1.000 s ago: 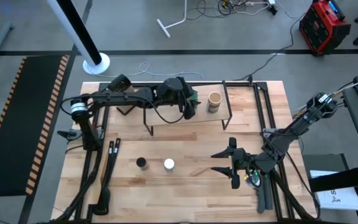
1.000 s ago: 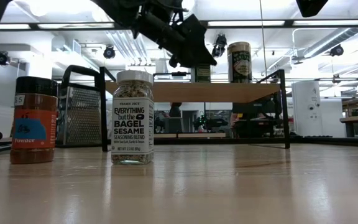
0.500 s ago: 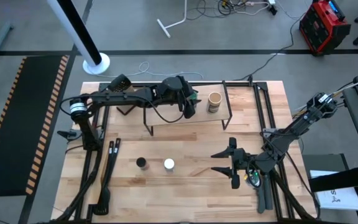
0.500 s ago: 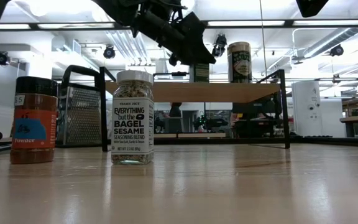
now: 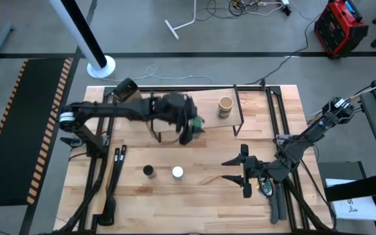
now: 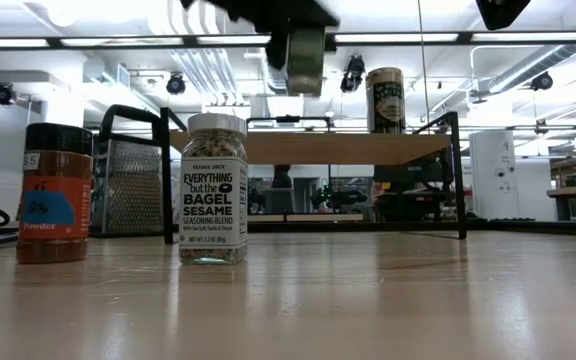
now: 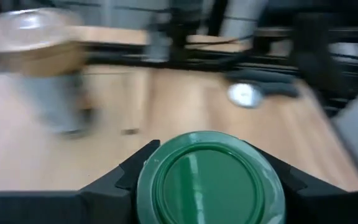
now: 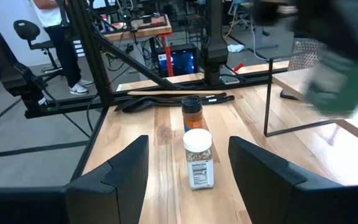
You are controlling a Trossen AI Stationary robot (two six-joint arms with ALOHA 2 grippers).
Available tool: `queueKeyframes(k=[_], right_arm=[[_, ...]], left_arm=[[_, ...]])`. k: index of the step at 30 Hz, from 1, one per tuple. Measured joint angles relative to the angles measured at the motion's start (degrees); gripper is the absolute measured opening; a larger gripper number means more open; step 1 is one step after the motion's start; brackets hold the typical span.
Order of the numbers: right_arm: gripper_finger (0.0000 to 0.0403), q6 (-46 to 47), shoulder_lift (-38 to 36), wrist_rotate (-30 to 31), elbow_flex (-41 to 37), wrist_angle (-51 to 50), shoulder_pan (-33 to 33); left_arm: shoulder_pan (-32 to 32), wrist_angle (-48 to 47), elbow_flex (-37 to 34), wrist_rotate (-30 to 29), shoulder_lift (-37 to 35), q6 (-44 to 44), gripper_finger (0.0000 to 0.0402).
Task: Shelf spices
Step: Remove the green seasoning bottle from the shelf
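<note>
**Green jar comes back off the shelf**

Nearest, the dark-lidded jar (image 5: 148, 171) and white-lidded jar (image 5: 177, 172) wait on the table, with the right claw (image 5: 239, 175) parked agape beside them. The left claw (image 5: 191, 127) has clamped the green-lidded jar (image 7: 210, 180) and lifted it above the shelf (image 6: 388, 147). The tan jar (image 5: 225, 104) stays shelved, so three likely remain.

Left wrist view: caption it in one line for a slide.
Left gripper shut on the green-lidded spice jar, tan jar blurred beyond.

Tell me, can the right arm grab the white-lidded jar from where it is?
Probably yes. The right gripper is open and faces the white-lidded jar, with bare tabletop between them. The dark-lidded jar stands behind it, out of the way, and the left gripper is busy with the green-lidded jar.
</note>
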Motion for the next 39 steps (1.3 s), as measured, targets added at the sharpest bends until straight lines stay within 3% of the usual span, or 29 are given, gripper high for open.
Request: queueKeyframes(k=[5, 8, 11, 20, 25, 32, 39], right_arm=[[0.0199, -0.17, -0.89, 0.84, 0.0, 0.16, 0.02], [0.0199, -0.89, -1.48, 2.69, 0.0, 0.2, 0.13], [0.0199, -1.26, -2.04, 3.53, 0.02, 0.33, 0.13], [0.0199, -2.23, -2.08, 3.55, 0.02, 1.6, 0.11], [0.0199, -2.23, -2.08, 3.53, 0.02, 1.69, 0.11], [0.0199, -2.19, -2.08, 3.49, 0.02, 1.55, 0.39], [0.0199, -2.78, -2.1, 3.5, 0.02, 1.47, 1.16]], left_arm=[[-10.18, -0.11, -1.1, -5.78, -0.19, -2.08, 0.0177], [-15.59, 4.11, -3.12, -11.96, 0.45, -2.47, 0.0177], [-18.56, 8.63, -6.98, -13.62, 0.99, -5.27, 0.0177], [-18.93, 21.3, -13.48, -14.06, 6.93, -11.64, 0.0177], [-19.28, 23.11, -9.25, -13.73, 12.23, -11.34, 0.0177], [-19.79, 18.31, -1.16, -13.5, 19.76, -9.17, 0.018], [-19.92, 20.91, -1.03, -13.96, 22.58, -10.32, 0.0178]])
